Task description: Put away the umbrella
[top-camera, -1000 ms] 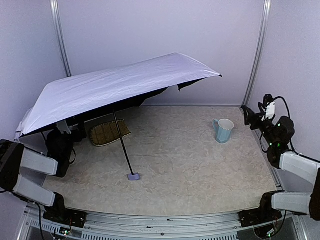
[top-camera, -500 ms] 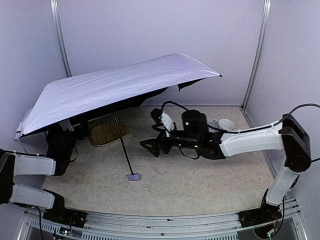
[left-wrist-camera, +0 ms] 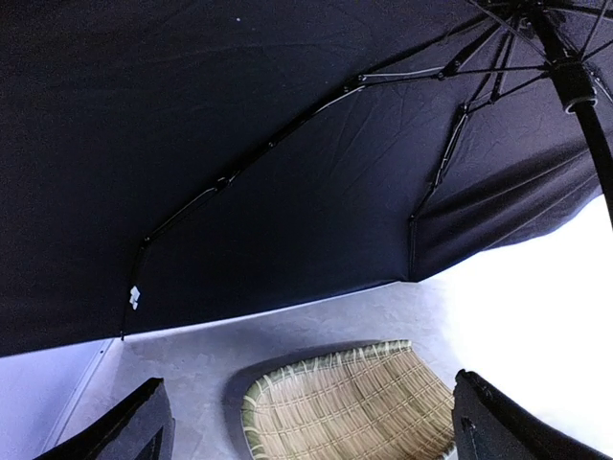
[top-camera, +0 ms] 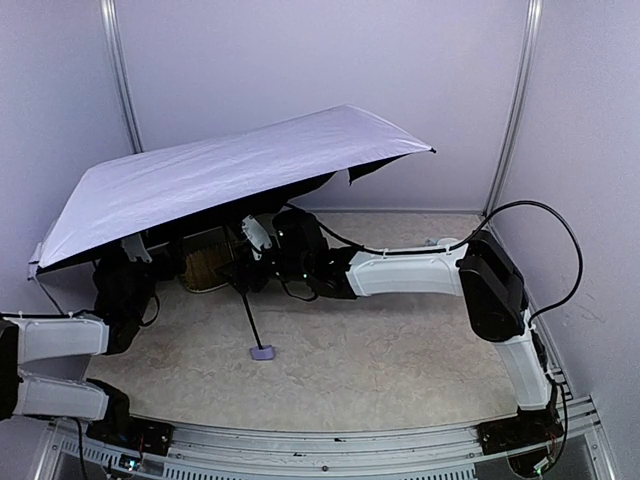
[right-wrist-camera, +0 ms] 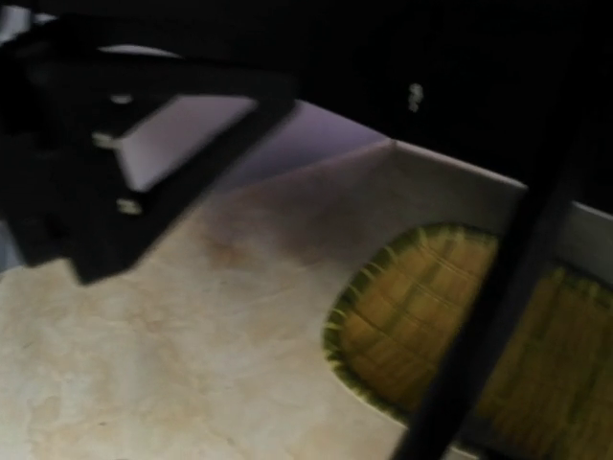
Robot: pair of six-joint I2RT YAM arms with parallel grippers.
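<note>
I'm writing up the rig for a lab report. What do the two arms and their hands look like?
Both arms have smooth white shells on the long links, seen on the right arm and left arm, with bulky black housings at the joints. A thin black cable loops off the right arm. The left hand's fingers are plain black and angular. No markings are legible.

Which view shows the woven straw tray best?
Left wrist: the tray lies sharp, unobstructed under the canopy. Top external shows a sliver between canopy and right arm; right wrist shows it blurred, crossed by the shaft.
</note>
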